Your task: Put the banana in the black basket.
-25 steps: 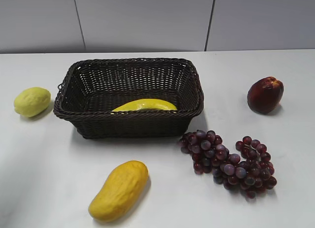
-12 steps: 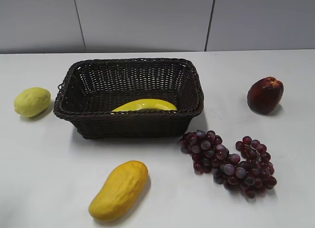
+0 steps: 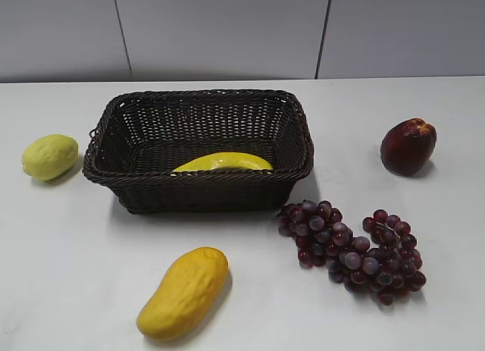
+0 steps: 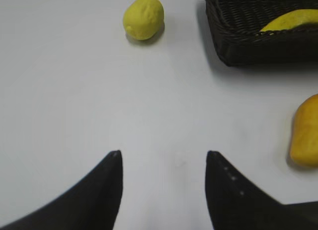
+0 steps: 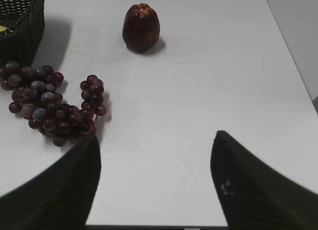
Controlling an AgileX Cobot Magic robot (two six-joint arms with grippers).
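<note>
The banana (image 3: 222, 162) lies inside the black basket (image 3: 198, 185), near its front wall; only its curved yellow top shows. In the left wrist view the banana (image 4: 293, 20) shows over the basket (image 4: 248, 41) rim at the top right. My left gripper (image 4: 164, 155) is open and empty over bare table, apart from everything. My right gripper (image 5: 156, 140) is open and empty over bare table, right of the grapes. A corner of the basket (image 5: 20, 26) shows in the right wrist view. Neither gripper shows in the exterior view.
A pale-yellow lemon (image 3: 49, 156) (image 4: 143, 18) sits left of the basket. An orange-yellow mango (image 3: 183, 293) (image 4: 305, 133) lies in front. Purple grapes (image 3: 352, 252) (image 5: 49, 103) lie front right. A dark red apple (image 3: 408, 145) (image 5: 141, 28) stands at the right.
</note>
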